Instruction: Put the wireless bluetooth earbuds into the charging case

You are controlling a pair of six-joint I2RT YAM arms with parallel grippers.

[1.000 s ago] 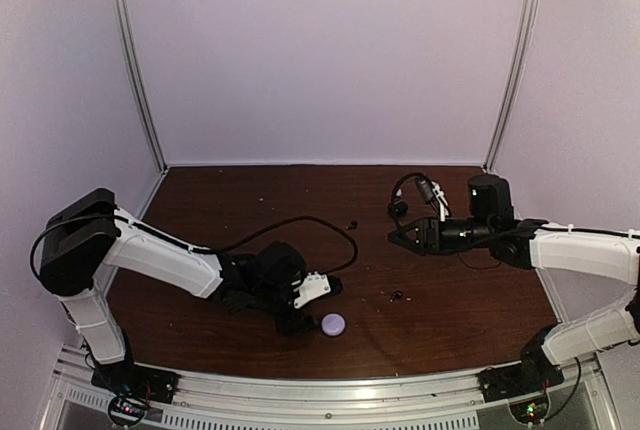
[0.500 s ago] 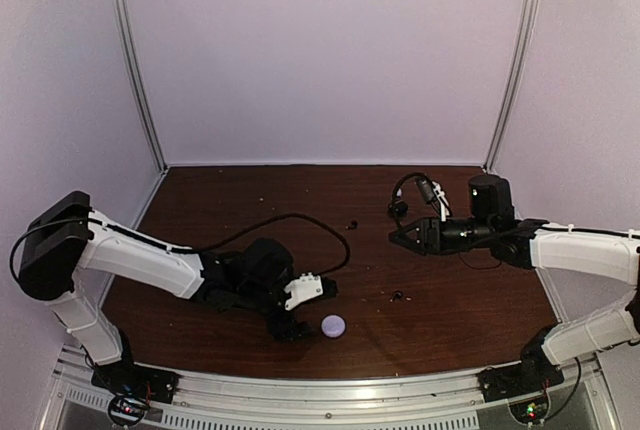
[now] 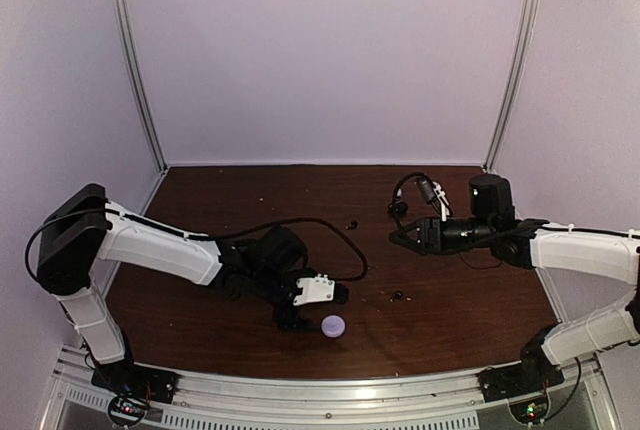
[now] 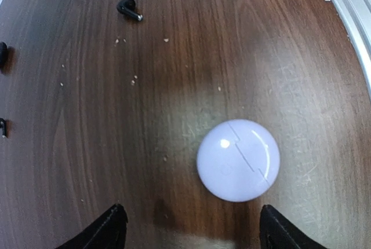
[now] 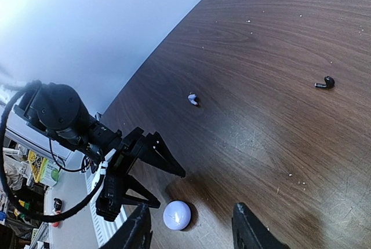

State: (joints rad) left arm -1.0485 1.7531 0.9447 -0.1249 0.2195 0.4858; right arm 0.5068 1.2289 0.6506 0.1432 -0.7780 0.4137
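Note:
A round lilac charging case (image 4: 238,160) lies closed on the dark wood table (image 3: 470,300), near its front edge (image 3: 333,325). My left gripper (image 4: 194,229) is open just behind the case, a fingertip on either side and not touching it; in the top view the left gripper (image 3: 315,308) sits beside it. One black earbud (image 4: 128,9) lies farther right (image 3: 398,297); another black earbud (image 5: 323,83) is near the middle (image 3: 351,224). A pale earbud (image 5: 192,98) lies farther off. My right gripper (image 3: 400,237) hovers open and empty (image 5: 194,231), away from the case (image 5: 177,215).
A black cable (image 3: 330,235) from the left arm loops over the table near the middle. Pale crumbs (image 4: 133,79) dot the wood. A metal rail (image 4: 353,6) runs along the front edge close to the case. Walls close in the back and sides.
My left gripper's jaws have spread wider and the wrist has shifted slightly beside the case. The case has stayed put, and the right arm has not moved.

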